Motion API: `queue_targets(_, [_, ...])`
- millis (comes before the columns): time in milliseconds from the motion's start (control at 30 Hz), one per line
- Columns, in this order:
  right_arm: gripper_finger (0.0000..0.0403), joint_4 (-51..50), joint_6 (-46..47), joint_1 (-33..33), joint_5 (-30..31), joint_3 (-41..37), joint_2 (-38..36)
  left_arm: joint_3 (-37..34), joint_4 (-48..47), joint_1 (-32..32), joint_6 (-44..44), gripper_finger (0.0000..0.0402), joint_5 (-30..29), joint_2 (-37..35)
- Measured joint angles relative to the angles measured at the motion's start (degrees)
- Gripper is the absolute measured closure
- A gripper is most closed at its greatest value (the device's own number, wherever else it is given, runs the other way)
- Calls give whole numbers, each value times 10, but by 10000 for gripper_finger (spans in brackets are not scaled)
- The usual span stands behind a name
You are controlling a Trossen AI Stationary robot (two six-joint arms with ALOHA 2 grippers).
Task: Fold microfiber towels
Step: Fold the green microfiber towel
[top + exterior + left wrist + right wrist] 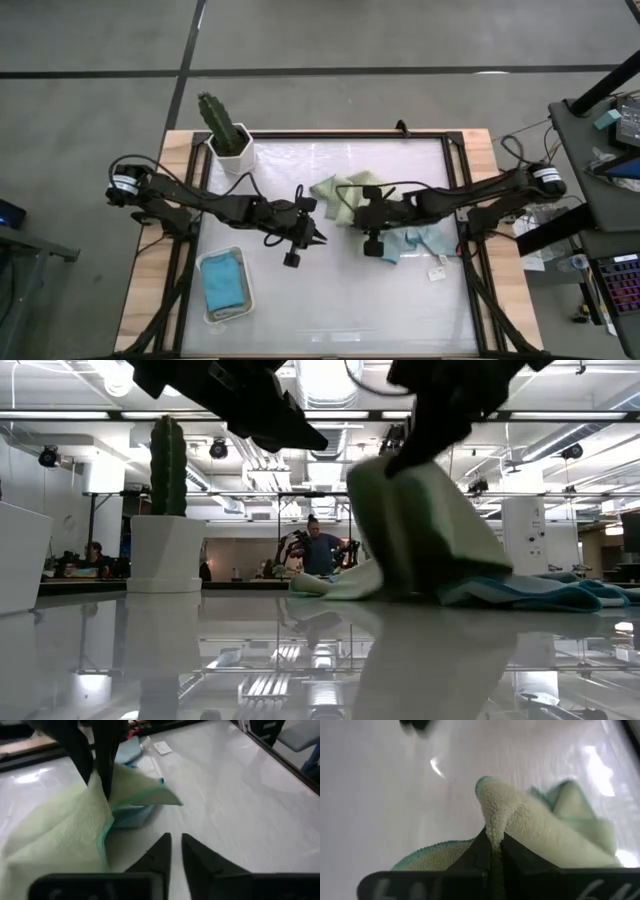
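Observation:
A sage green towel (338, 193) lies crumpled at the table's middle, partly over a pale blue towel (415, 240). My right gripper (494, 847) is shut on the green towel and holds part of it raised (400, 490). My left gripper (175, 842) hovers just left of the green towel, above the table. Its fingers are almost together with nothing between them. A teal towel (222, 280) lies folded in the white tray (210, 315) at the near left. My right gripper pinches a raised fold of the sage green towel (492, 827) between its two fingers, coming from the table's right and slanting down. The fold stands up past the fingertips. The rest of the towel drapes down slack, its lower edge (330, 585) on the table.
A cactus in a white pot (228, 140) stands at the far left. A small white tag (438, 272) lies near the pale blue towel. Bare table stretches along the near side, right of the tray. People show in the room beyond the table (320, 550).

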Motion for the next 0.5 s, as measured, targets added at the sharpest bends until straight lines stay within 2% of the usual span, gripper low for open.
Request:
queue_targets(133, [394,12,2,0,-4,2,-33,1,13,-1,-4,312,-79,0])
queue_targets(333, [394,10,8,0,-5,16,-44,0,31,0,-60,198,-207,7])
queue_targets(500, [394,10,14,0,-4,30,-40,-1,31,-1,-75,133,-212,38])
